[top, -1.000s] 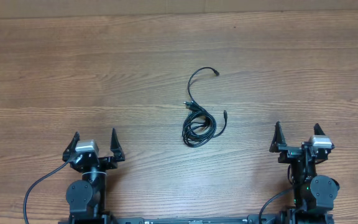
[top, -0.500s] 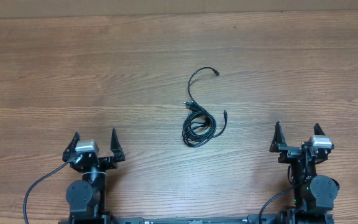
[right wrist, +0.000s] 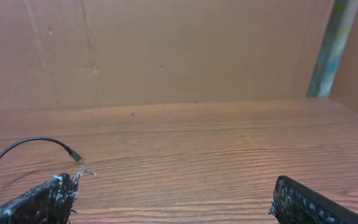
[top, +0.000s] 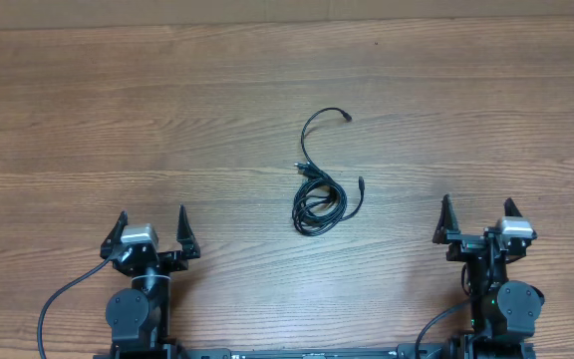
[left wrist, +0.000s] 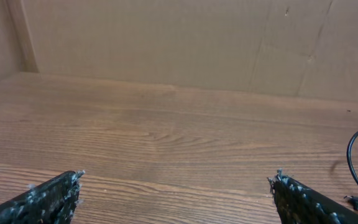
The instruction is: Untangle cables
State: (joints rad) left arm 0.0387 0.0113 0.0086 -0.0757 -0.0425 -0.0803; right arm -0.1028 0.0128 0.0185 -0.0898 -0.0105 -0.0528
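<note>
Both the left gripper (top: 152,221) and the right gripper (top: 476,211) are sitting with fingers apart, the tangled black cables (top: 319,206) lying between them, farther forward.

Wood-grain table (top: 88,120), brown cardboard wall (left wrist: 166,43) behind, pale greenish post (right wrist: 331,46) at far right

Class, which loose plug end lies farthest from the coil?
The plug ending the long arched strand; the other loose plug lies just right of the coil.

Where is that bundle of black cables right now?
In the overhead view, the cables lie bunched near the middle of the table, roughly midway between the left gripper and right gripper, touching neither.
</note>
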